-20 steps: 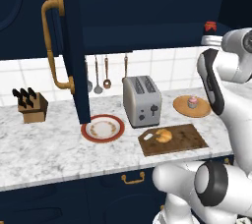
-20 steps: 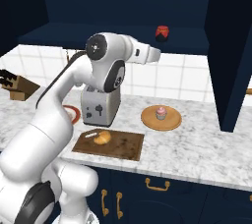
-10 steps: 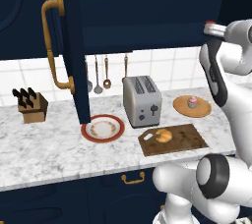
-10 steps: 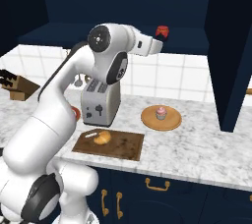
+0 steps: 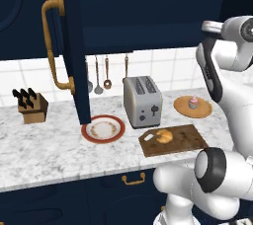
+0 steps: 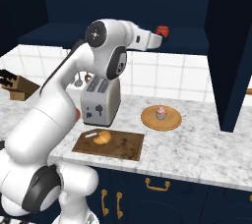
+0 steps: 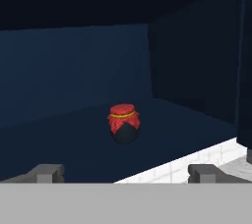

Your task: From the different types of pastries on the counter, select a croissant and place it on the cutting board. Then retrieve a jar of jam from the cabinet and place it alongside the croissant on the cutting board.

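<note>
The jar of jam [image 7: 123, 122], red with a dark body, stands alone on the shelf inside the open navy cabinet [image 6: 59, 34]; it also shows as the jar of jam [image 6: 163, 31]. My gripper [image 7: 127, 173] is open, its tips wide apart, short of the jar and not touching it. In the right base view the gripper [image 6: 157, 41] hovers at the shelf's front edge just below the jar. The golden croissant [image 5: 163, 136] lies on the dark cutting board [image 5: 185, 140], seen again as the croissant [image 6: 102, 137] on the cutting board [image 6: 125, 145]. A pink cupcake [image 6: 161, 113] sits apart.
The open cabinet door [image 5: 71, 46] with its brass handle [image 5: 53, 46] hangs over the counter [image 5: 44, 145]. A toaster [image 5: 142, 100], a red-rimmed plate [image 5: 103, 129], a knife block [image 5: 30, 106] and the cupcake's round wooden plate [image 5: 192, 109] stand on the counter.
My arm has lifted and the hand has swung up from below the shelf to the level of the cabinet opening, nearer the jar. Nothing on the counter has moved.
</note>
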Motion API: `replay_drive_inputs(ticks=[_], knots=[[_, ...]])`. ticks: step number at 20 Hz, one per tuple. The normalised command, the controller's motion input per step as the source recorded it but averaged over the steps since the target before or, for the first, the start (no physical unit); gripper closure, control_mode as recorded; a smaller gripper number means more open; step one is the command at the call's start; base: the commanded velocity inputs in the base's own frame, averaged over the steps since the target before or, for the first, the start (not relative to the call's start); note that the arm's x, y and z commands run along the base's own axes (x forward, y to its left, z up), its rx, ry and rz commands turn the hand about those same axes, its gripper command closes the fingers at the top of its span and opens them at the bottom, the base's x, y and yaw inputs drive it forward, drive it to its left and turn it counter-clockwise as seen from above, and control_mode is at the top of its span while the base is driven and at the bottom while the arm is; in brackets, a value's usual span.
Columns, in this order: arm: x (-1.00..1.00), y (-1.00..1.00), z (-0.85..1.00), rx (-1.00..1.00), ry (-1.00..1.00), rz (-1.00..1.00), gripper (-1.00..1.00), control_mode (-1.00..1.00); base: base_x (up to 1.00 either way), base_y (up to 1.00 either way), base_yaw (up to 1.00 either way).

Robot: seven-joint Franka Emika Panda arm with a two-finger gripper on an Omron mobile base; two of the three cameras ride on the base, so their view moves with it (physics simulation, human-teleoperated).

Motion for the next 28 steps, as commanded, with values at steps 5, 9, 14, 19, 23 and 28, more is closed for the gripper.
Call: replay_drive_inputs(ticks=[5,9,14,19,23,28], knots=[[0.49,0.02,0.32,-0.17,0.00,-0.08,-1.00,-1.00,0.00,0.00,0.00],[0.47,-0.02,-0.11,-0.09,0.00,-0.01,-1.00,-1.00,0.00,0.00,0.00],[0.33,-0.23,-0.38,-0.01,0.00,0.00,-1.00,-1.00,0.00,0.00,0.00],[0.29,-0.44,-0.25,0.00,0.01,0.00,-1.00,-1.00,0.00,0.00,0.00],[0.31,-0.03,0.00,0.00,0.00,0.00,-1.00,-1.00,0.00,0.00,0.00],[0.32,-0.03,-0.01,0.00,0.00,0.01,-1.00,-1.00,0.00,0.00,0.00]])
